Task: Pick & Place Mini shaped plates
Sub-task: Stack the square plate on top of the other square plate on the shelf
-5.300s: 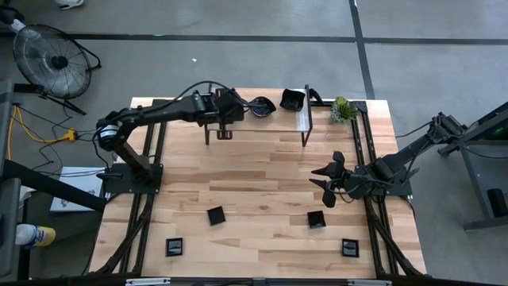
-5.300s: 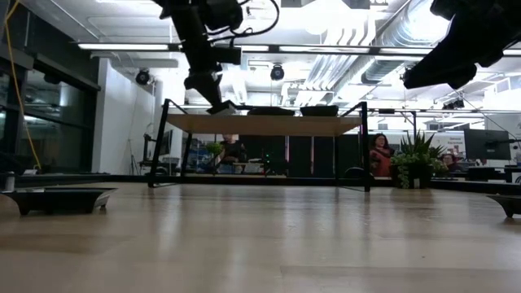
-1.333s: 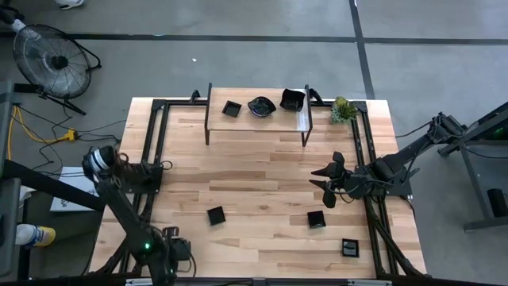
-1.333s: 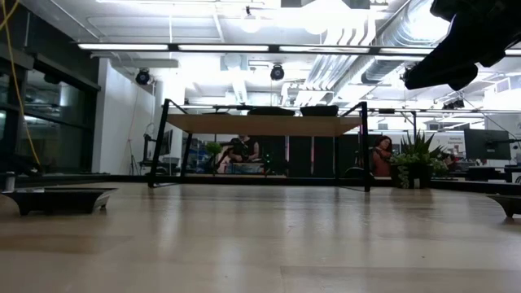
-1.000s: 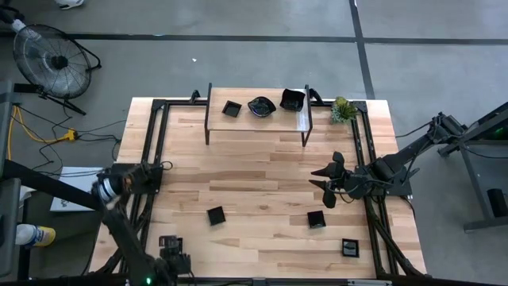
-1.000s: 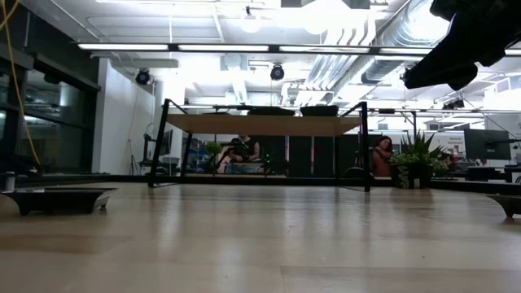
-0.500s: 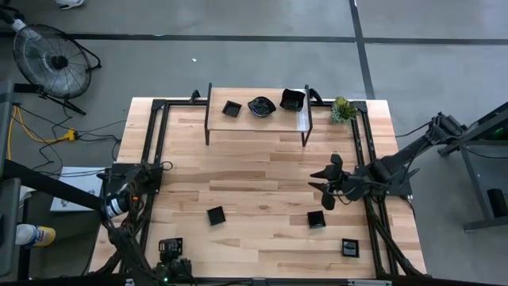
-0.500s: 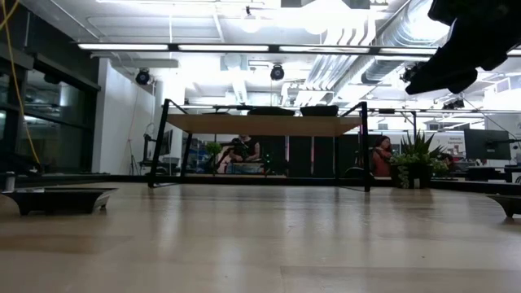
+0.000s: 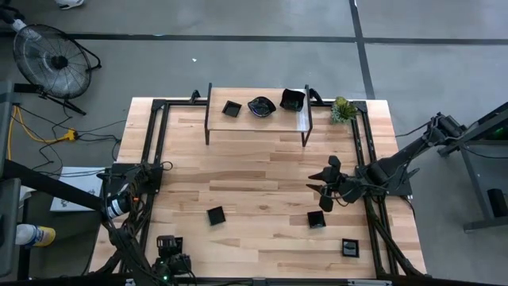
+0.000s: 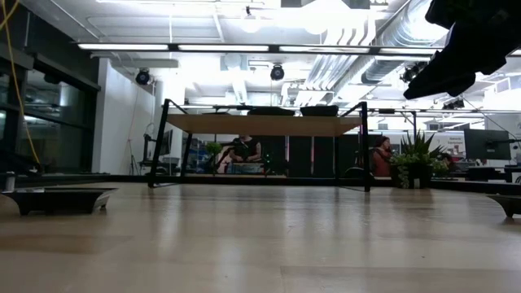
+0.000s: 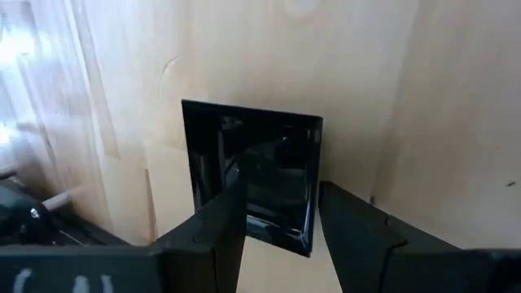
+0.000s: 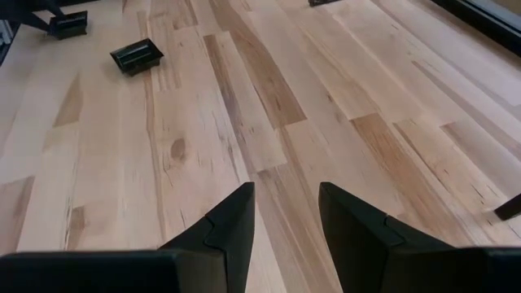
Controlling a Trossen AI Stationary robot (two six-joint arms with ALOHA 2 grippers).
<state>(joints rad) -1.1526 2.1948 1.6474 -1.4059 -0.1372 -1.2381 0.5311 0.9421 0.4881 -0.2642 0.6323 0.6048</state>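
Three mini shaped plates sit on the raised shelf (image 9: 255,119): a square one (image 9: 232,108), a wavy one (image 9: 261,106) and a deeper one (image 9: 292,99). Three more lie on the table (image 9: 262,171): two (image 9: 215,215) (image 9: 316,220) in the middle and one (image 9: 350,247) at the front right. At the front left corner my left gripper (image 9: 168,245) hangs open just over a glossy square plate (image 11: 252,171), its fingers (image 11: 220,236) straddling the plate's near edge. My right gripper (image 9: 321,189) hovers open above bare wood, just behind the middle-right plate.
A small green plant (image 9: 342,109) stands at the back right beside the shelf. Black frame rails (image 9: 159,151) run along both sides of the table. A fan (image 9: 49,59) stands on the floor at the far left. People sit in the room behind (image 10: 379,156).
The left arm has left the shelf, where a square plate now lies, and swung to the front left corner over a plate. The right gripper has barely moved.
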